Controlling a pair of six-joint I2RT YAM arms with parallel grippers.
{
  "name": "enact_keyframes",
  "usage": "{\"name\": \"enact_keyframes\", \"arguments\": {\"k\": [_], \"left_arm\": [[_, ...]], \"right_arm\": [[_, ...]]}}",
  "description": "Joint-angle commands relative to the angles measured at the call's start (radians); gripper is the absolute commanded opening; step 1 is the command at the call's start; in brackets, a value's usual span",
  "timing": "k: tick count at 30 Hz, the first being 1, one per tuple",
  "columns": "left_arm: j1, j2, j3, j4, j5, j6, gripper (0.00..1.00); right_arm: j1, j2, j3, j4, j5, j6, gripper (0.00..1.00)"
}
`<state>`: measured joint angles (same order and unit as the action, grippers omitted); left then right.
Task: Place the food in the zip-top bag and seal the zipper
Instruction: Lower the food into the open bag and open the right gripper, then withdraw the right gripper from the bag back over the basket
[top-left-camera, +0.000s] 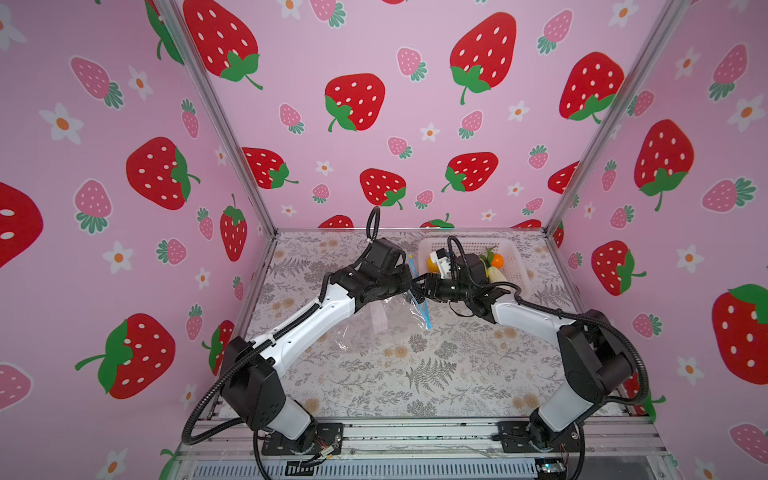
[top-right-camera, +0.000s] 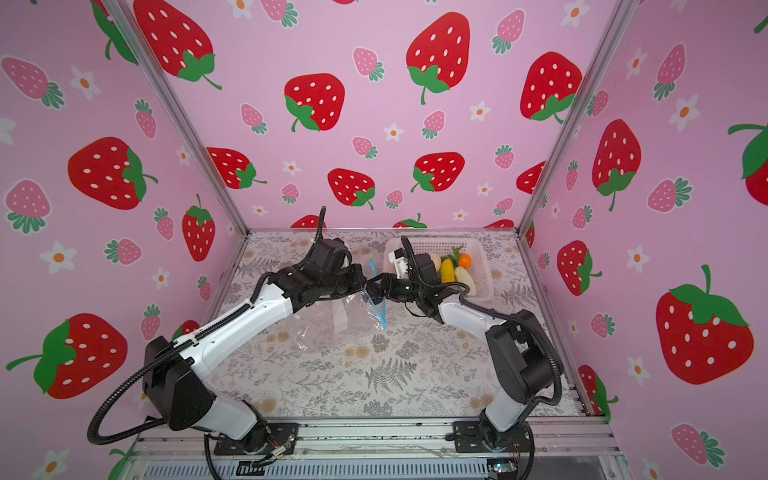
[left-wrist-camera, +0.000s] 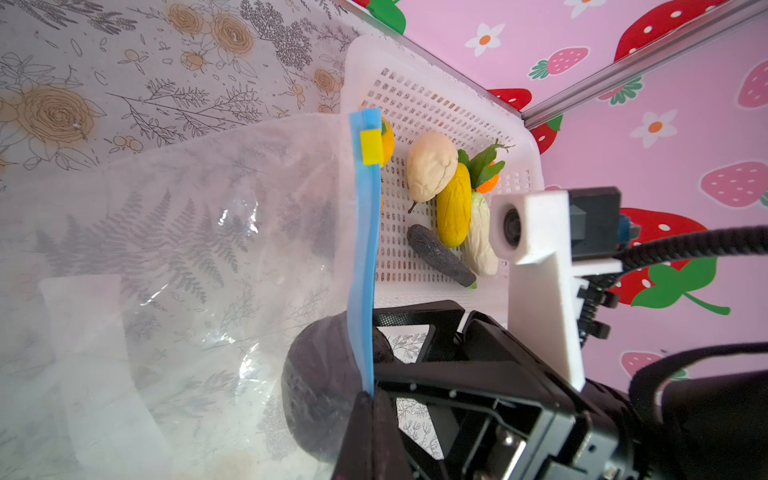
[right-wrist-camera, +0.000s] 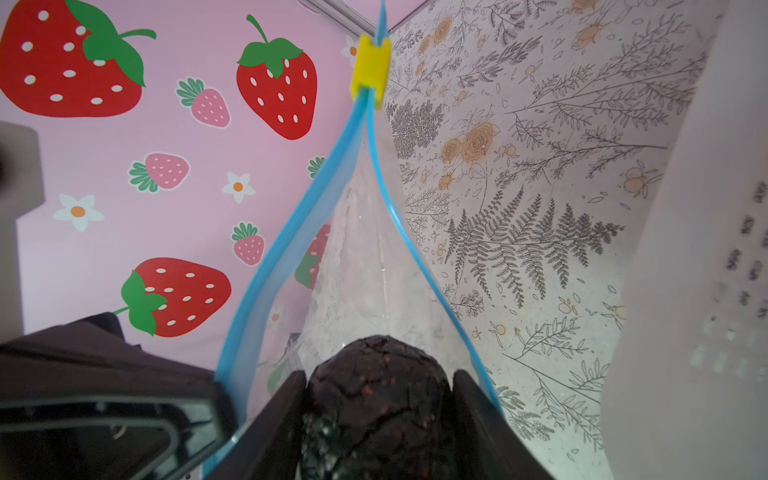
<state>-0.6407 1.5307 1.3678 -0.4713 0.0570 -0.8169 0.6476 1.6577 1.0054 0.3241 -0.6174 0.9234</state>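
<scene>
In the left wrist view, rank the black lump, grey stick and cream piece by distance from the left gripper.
1. black lump, at the bag mouth beside the left gripper.
2. grey stick, basket's near side.
3. cream piece, deeper inside.

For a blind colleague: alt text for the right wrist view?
The right gripper holds a dark, cracked, rounded toy food in the mouth of a crinkly transparent zip-top bag, between its parted light blue zipper strips.

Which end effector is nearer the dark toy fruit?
Right. The right end effector has the dark toy fruit between its jaws; the left end effector pinches the zipper strip beside it.
</scene>
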Motion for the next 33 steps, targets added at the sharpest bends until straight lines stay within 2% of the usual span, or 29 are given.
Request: {"name": "enact_keyframes", "arguments": {"k": [1,8,22,33], "left_arm": [[0.001,-0.025,0.028,0.002,-0.002,-0.011,0.00],[0.001,-0.024,0.025,0.005,-0.002,-0.010,0.00],[0.003,-0.023,0.019,0.007,-0.005,-0.010,0.00],[0.014,-0.040,-0.027,0.023,-0.008,-0.014,0.00]], "right_arm": [[0.004,0.014,0.025,-0.008,0.009,-0.010,0.60],[0.004,0.016,0.031,-0.011,0.010,-0.012,0.65],[0.004,0.001,0.029,-0.010,0.013,-0.009,0.65],[-0.020,-0.098,-0.010,-0.054,0.060,-0.031,0.64]]}}
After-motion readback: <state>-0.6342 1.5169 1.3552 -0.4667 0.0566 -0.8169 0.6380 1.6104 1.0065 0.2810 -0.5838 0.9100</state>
